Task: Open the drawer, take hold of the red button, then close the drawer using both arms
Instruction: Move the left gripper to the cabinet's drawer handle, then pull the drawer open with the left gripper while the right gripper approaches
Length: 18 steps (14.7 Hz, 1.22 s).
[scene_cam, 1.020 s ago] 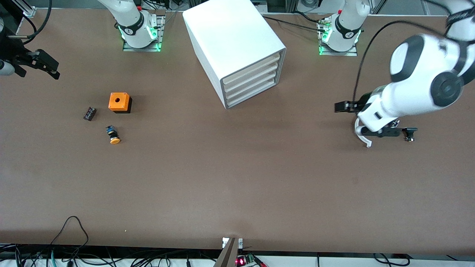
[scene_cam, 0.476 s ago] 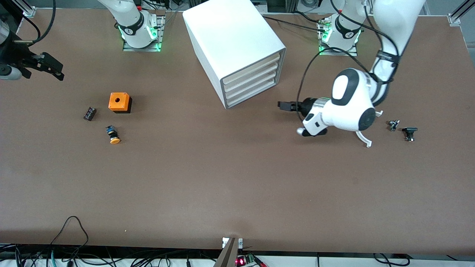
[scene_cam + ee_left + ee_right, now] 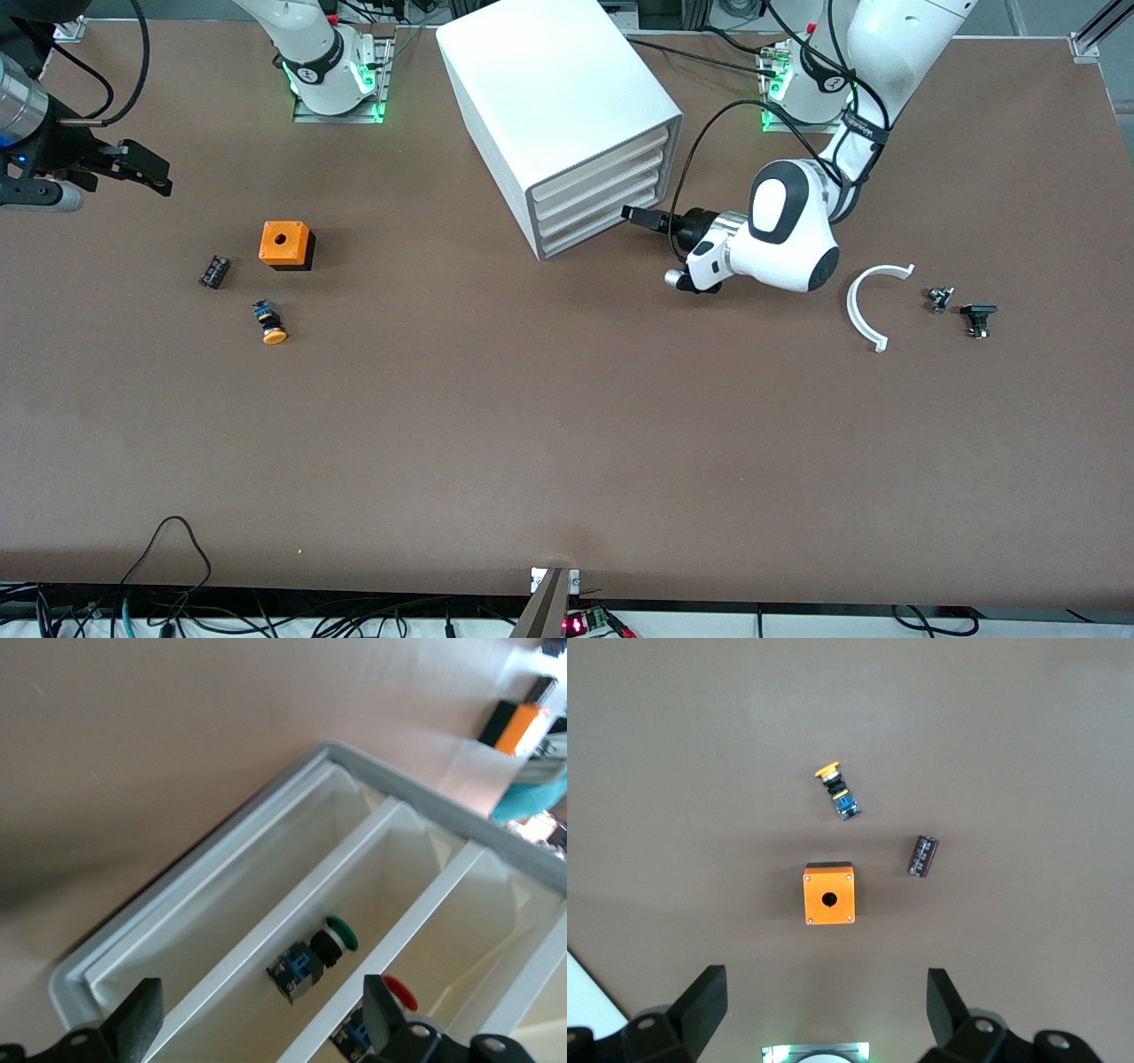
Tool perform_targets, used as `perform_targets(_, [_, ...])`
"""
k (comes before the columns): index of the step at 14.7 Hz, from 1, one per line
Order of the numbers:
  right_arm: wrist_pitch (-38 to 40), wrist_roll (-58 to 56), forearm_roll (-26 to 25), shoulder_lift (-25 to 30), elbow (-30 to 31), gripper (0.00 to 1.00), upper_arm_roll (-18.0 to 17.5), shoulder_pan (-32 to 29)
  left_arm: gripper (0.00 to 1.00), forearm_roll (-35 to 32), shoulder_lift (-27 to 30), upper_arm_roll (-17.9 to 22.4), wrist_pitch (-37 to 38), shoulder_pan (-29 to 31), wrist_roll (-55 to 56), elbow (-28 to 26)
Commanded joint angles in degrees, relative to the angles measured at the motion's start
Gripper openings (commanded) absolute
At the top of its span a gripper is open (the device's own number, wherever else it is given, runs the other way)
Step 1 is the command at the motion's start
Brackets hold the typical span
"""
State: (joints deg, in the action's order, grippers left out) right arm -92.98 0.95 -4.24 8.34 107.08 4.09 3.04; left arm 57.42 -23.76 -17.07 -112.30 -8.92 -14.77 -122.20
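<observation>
Front view: left gripper [image 3: 640,216] at frame centre before the cabinet [image 3: 560,115]; compartments open. Right gripper [image 3: 142,167] upper left, above orange box [image 3: 285,245].

Left wrist view: fingers [image 3: 139,1023] spread; red-capped button [image 3: 399,992] low in frame, green-capped button [image 3: 316,954] beside.

Right wrist view: fingers [image 3: 700,1003] spread; yellow-capped button [image 3: 840,791] above centre.

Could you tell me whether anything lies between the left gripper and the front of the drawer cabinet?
Nothing does: in the front view the left gripper sits just before the cabinet's compartments, with only bare table under the small gap.

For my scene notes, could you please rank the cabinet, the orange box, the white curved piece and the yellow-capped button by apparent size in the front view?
1. cabinet
2. white curved piece
3. orange box
4. yellow-capped button
</observation>
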Motion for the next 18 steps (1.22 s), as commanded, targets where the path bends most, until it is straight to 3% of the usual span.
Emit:
perform_targets(1, [0.9,-1.1,3.0,-0.7,-1.3,1.00,0.2,-0.8,0.95,4.2,1.6,-2.7,0.0,0.7,-5.1,-4.5])
perform_targets(4, [-0.7,-1.7,7.0,-1.9,-1.3,1.00,0.5,-0.7,0.94,5.6,2.1,-3.7,2.2,1.3,-5.3,-5.1])
perform_targets(11, [-2.7,-0.5,7.3,-4.0,-1.2,1.00,0.0,4.0,0.92,6.5,3.2,-4.6,4.5,2.3,-10.6,-6.0])
perform_targets(13, [-3.0,-0.6,7.3,-4.1,-1.3,1.00,0.0,5.9,0.85,8.5,3.2,-5.4,4.4,2.4,-13.3,-8.0])
perform_targets(17, [-3.3,-0.6,7.4,-5.5,-1.3,1.00,0.0,9.3,0.00,8.5,3.0,-5.3,4.3,2.3,-13.9,-8.4])
perform_targets(18, [-3.4,-0.6,7.8,-5.6,-1.8,1.00,0.0,10.0,0.00,8.5,3.0,-5.3,4.3,2.3,-13.9,-8.3])
